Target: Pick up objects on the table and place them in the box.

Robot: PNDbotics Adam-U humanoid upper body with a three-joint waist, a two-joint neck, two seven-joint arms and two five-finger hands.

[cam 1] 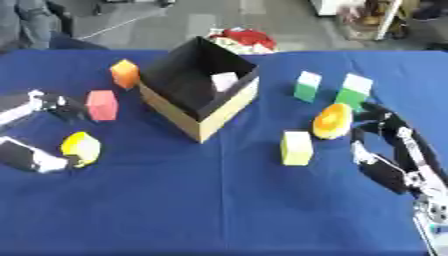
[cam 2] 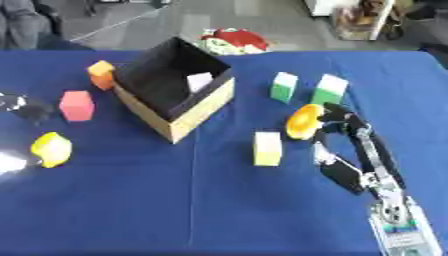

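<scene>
Orange rounded object (cam 2: 304, 121) on the blue-covered desk (cam 1: 219, 200) shows beside the fingers (cam 2: 337, 114) of the right hand (cam 1: 385, 145), with the thumb lower down; whether the fingers actually touch it cannot be told. The hand is open, the object not yet lifted. The left hand (cam 1: 39, 125) hovers above the desk and, in the picture, brackets a yellow rounded object (cam 1: 80, 148) at the desk's left edge: one part of the hand shows above it, another below it, with the fingers spread rather than closed; in the right eye view most of this hand is cut off.

Outward from the hands, a tall pale-yellow block (cam 1: 297, 148) stands just left of the orange object, and two green-and-white blocks (cam 1: 332, 90) stand behind it. A pink cube (cam 1: 102, 105) and an orange cube (cam 1: 125, 73) sit left of the open cardboard box with black lining (cam 1: 199, 90), which is turned corner-on at centre, within reach of both arms. A pale block (cam 1: 224, 81) already rests inside; the near walls hide only part of the floor. Red and white items (cam 1: 245, 40) beyond the far edge cannot be identified.
</scene>
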